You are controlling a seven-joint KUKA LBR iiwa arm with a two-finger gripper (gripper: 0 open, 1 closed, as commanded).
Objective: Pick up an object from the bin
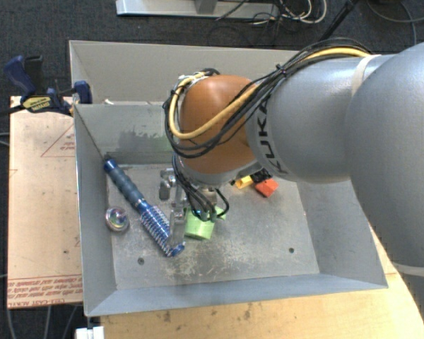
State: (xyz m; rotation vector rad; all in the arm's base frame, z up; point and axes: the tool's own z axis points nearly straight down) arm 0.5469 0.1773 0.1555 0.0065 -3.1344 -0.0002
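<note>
Judging by its place, we take this for the approach: the hand point(177, 214) is low at the middle of the bin point(268, 249), between a brush point(143, 207) and a green block point(198, 229) lying just beside it. We cannot tell whether the hand is apart or together. The block looks like hard, chunky plastic, easy to pinch. The brush has a slim blue handle and ridged bristles. A shiny round knob point(116, 219) sits toward the left wall. Next we must centre on one piece and clamp.
</note>
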